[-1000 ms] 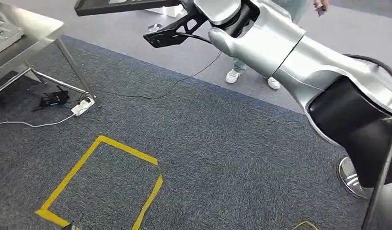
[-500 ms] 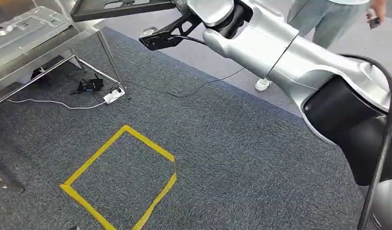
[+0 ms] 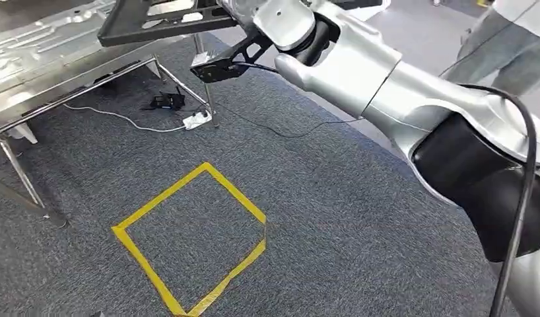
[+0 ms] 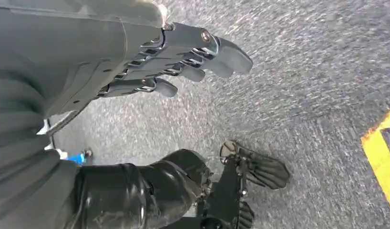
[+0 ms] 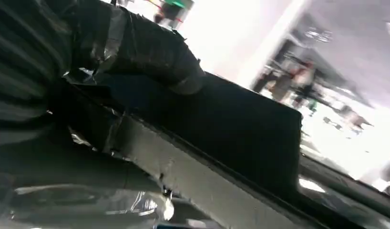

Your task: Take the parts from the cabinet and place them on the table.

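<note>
The right robot hand [image 5: 112, 52] gripped the dark flat part [image 3: 163, 21], fingers wrapped over its near edge. The part's long axis ran out leftward from the raised right arm, reaching over the steel worktop [image 3: 49, 66], which lay ahead and to the left. The left robot hand [image 4: 183, 57] hung empty over the carpet, fingers loosely curled.
</note>
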Available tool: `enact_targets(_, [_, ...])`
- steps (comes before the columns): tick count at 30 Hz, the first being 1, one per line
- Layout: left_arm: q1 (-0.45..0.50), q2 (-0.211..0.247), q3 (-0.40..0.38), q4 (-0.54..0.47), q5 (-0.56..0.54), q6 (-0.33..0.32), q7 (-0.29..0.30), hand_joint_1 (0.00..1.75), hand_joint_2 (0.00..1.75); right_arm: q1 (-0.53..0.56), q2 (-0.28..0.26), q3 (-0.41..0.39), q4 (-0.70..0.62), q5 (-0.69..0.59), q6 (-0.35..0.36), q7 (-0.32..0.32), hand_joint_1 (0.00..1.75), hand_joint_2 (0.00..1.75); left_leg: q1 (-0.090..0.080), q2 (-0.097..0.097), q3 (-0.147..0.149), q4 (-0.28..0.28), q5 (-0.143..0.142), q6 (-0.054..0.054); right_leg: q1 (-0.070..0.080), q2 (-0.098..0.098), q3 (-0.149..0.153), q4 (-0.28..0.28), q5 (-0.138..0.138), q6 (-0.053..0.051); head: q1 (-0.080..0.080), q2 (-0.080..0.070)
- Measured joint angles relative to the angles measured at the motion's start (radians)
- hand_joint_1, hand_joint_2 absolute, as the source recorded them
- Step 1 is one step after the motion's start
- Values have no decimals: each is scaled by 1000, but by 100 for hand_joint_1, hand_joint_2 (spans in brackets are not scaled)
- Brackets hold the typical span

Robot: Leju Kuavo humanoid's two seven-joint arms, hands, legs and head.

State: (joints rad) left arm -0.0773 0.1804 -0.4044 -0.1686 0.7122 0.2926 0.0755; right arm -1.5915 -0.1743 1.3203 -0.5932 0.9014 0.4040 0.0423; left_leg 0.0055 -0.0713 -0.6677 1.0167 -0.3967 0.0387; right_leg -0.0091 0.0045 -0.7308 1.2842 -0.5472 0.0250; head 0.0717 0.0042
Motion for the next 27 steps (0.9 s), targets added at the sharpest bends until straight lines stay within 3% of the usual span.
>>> enact_targets(1, [0, 0, 0, 0, 0, 0, 1, 0, 175, -1, 0, 0, 0, 0, 0, 0, 175, 175, 0, -15, 0, 5, -3, -2, -1, 7, 32, -80, 51, -3, 0, 0])
enact_targets(2, [0, 0, 0, 0, 0, 0, 0, 0, 175, -3, 0, 0, 0, 1, 0, 0, 175, 175, 1, -28, 0, 12, -7, -5, -2, 32, 69, -167, 100, -7, 0, 0])
enact_targets(3, [0, -1, 0, 0, 0, 0, 0, 0, 175, -3, 0, 0, 0, 2, 0, -1, 175, 175, 6, -40, -5, 15, -10, -9, -9, 91, 89, -216, 103, -11, -1, 0])
enact_targets(4, [-5, 0, 0, 0, 2, 0, -2, 0, 175, -6, 1, 0, 0, 3, -1, -3, 175, 175, 0, -54, -15, 26, -10, -16, -14, 104, 101, -244, 101, -8, -8, 0])
enact_targets(5, [-5, 0, 0, 0, 5, 1, -2, 0, 175, -5, 2, 1, 1, 5, -2, -5, 175, 175, 14, -64, -21, 20, -5, -24, -4, 89, 101, -235, 101, -8, -6, 0])
enact_targets(7, [1, 0, 0, 0, 6, 3, 0, 0, 175, -5, 12, 1, 1, 8, -2, -10, 175, 175, 20, -94, -21, 11, 3, -40, 1, 64, 106, -243, 102, -16, -3, 0])
enact_targets(8, [5, 3, 0, 0, 7, 5, 2, 0, 175, -6, 13, 1, 1, 9, -2, -11, 175, 175, 14, -93, -25, 12, -1, -42, -16, 47, 119, -262, 110, -25, -3, 0])
enact_targets(9, [8, -2, -1, 0, 8, 7, 5, 0, 175, -6, 19, 1, 1, 10, -4, -11, 175, 175, 5, -25, -30, 30, -13, -47, -11, 34, 130, -273, 112, -30, -10, 0])
enact_targets(10, [6, -1, -1, 0, 9, 8, 5, 0, 175, -11, 20, 1, 2, 11, -5, -11, 175, 175, 7, 24, -56, 84, -42, -53, -7, 20, 134, -276, 113, -38, -17, 0])
enact_targets(11, [1, -1, -1, 0, 10, 8, 5, 0, 175, -17, 23, 1, 2, 11, -7, -12, 175, 175, 10, 52, -96, 165, -78, -57, -3, 6, 135, -276, 112, -39, -15, 0])
enact_targets(13, [0, -2, -1, 0, 11, 9, 6, 0, 175, -17, 25, 1, 2, 11, -10, -13, 175, 175, 16, 65, -161, 292, -118, -64, -1, -16, 137, -275, 108, -40, -16, 0])
enact_targets(14, [1, -2, -1, 0, 12, 8, 6, 0, 175, -16, 25, 1, 2, 11, -11, -15, 175, 175, 19, 66, -168, 300, -111, -67, -1, -26, 138, -274, 106, -38, -17, 0])
enact_targets(15, [1, -2, -1, 0, 15, 9, 6, 0, 175, -15, 26, 1, 2, 7, -12, -17, 175, 175, 23, 67, -145, 256, -81, -71, -1, -35, 139, -273, 103, -35, -17, 0])
enact_targets(17, [2, -1, -2, 0, 17, 11, -1, 0, 175, -18, 30, 1, 1, 2, -19, -19, 175, 175, 28, 73, -42, 76, -4, -74, -2, -48, 142, -267, 96, -28, -17, 0])
enact_targets(18, [1, -1, -1, 0, 17, 10, -5, 0, 175, -21, 31, 1, 1, 2, -23, -19, 175, 175, 28, 87, -11, 7, -9, -75, -2, -54, 142, -264, 91, -22, -17, 0])
enact_targets(19, [1, -1, -1, 0, 19, 5, -8, 0, 175, -27, 30, 1, 2, 2, -26, -21, 175, 175, 16, 81, -2, 12, -9, -66, 3, -56, 136, -261, 89, -16, -16, 0])
enact_targets(20, [2, -1, -2, 0, 20, -7, -13, 0, 175, -27, 30, 1, 2, 1, -26, -24, 175, 175, 16, 79, -3, 10, -8, -55, 1, -55, 136, -262, 89, -11, -9, 0])
enact_targets(22, [5, 0, -1, 0, 20, -23, -16, 0, 175, -25, 31, 1, 2, 1, -27, -30, 175, 175, 6, 75, -5, 11, -12, -43, -1, -57, 141, -266, 90, 1, -9, 0])
enact_targets(23, [5, 1, -2, 0, 20, -24, -16, 0, 175, -25, 31, 1, 2, 1, -27, -31, 175, 175, 10, 75, 1, 5, -9, -32, -4, -56, 141, -265, 85, 8, -9, 0])
enact_targets(24, [6, 2, -2, 0, 19, -27, -18, 0, 175, -23, 31, 1, 3, 1, -27, -31, 175, 175, 11, 75, 8, -1, -8, -26, -9, -38, 134, -246, 70, 11, -8, 0])
enact_targets(25, [4, 3, -2, 0, 15, -28, -18, 0, 175, -25, 31, 1, 3, 1, -27, -31, 175, 175, 10, 75, 9, -2, -9, -16, -9, -22, 108, -190, 35, 8, -9, 0])
enact_targets(27, [1, 3, -2, 0, 6, -30, -18, 0, 175, -24, 29, 1, 3, 1, -26, -31, 175, 175, 6, 72, 11, -1, -13, -9, -5, -6, 20, -17, -37, 7, -5, 0])
